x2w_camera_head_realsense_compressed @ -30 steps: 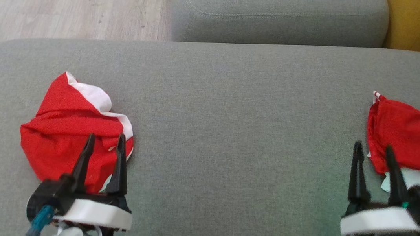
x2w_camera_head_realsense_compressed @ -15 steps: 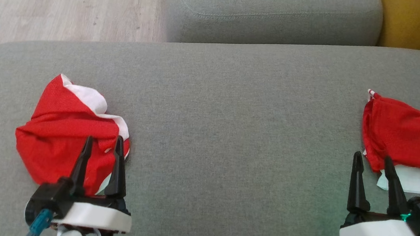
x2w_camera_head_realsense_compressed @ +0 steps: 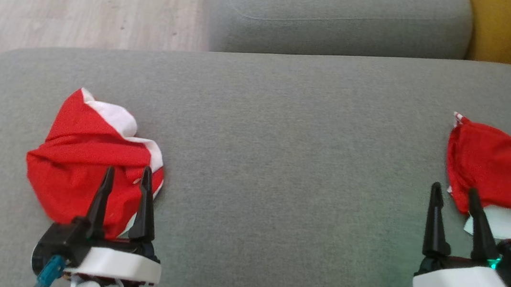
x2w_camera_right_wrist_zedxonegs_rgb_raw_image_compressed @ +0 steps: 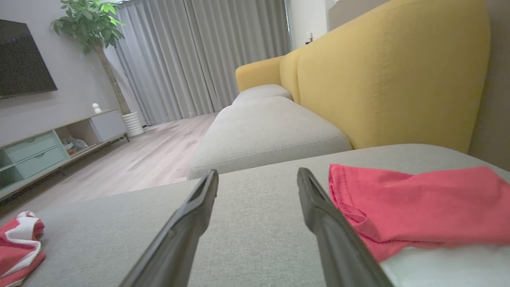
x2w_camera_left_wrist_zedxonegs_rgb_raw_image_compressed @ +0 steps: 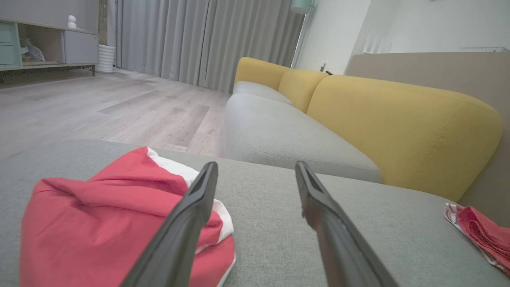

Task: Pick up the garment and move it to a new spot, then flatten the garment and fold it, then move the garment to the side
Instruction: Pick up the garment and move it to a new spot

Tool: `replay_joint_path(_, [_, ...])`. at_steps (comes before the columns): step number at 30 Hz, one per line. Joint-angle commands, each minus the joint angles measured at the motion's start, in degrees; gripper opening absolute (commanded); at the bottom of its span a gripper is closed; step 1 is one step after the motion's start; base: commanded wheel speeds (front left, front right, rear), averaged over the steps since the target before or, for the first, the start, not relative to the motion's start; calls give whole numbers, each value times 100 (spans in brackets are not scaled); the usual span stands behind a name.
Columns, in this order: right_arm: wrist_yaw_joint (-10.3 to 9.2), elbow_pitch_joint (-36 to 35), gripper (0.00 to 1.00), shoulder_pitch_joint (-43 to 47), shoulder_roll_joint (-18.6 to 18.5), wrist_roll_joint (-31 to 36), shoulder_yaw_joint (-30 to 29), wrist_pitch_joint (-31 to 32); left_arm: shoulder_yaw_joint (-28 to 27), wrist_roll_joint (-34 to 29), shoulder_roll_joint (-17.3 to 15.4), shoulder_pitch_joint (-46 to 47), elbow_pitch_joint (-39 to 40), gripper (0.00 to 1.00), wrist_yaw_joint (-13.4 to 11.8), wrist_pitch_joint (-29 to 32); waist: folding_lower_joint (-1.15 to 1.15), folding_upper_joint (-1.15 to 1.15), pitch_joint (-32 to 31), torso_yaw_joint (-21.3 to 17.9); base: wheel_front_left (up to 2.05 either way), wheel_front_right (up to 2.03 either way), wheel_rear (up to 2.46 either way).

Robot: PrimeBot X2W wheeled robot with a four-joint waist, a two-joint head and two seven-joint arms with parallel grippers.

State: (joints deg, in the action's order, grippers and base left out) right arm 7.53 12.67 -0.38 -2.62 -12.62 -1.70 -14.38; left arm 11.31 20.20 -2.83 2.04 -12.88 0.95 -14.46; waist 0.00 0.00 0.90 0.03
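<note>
**Centre on the crumpled garment before you pinch**

You have 2 red pieces on the grey seat cushion (x2w_camera_head_realsense_compressed: 282, 166). The crumpled red-and-white garment (x2w_camera_head_realsense_compressed: 86, 153) sits bunched in a mound at the near left. The other red cloth (x2w_camera_head_realsense_compressed: 503, 167) lies flatter at the right edge, well apart from it. I judge the bunched one to be the piece to lift, and the pickup has not yet begun.

Your left gripper (x2w_camera_head_realsense_compressed: 128, 169) is at the garment's near right edge, its 2 fingers spread apart with nothing between them. In the left wrist view the mound lies left of the gap, and only 1 finger crosses its edge. Shift left until a raised fold sits between both fingers, then close. Aim for the red ridge on top. A thin edge would likely slip free, and a deep bite may snag the cushion fabric.

Your right gripper (x2w_camera_head_realsense_compressed: 454, 188) is also spread and empty, just beside the other cloth. Keep it clear of that cloth while you lift.
</note>
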Motion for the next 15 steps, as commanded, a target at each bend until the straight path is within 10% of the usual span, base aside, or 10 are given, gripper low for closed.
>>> replay_joint_path(1, [-4,-224,100,-114,-26,-51,196,-61,-145,39,-5,173,178,100,-37,-54,0,0,-1,59,0,0,0])
replay_joint_path(15, [-4,-310,100,93,-26,-119,763,-62,-262,-68,-5,126,104,100,-54,-54,0,0,-174,1040,0,0,0])
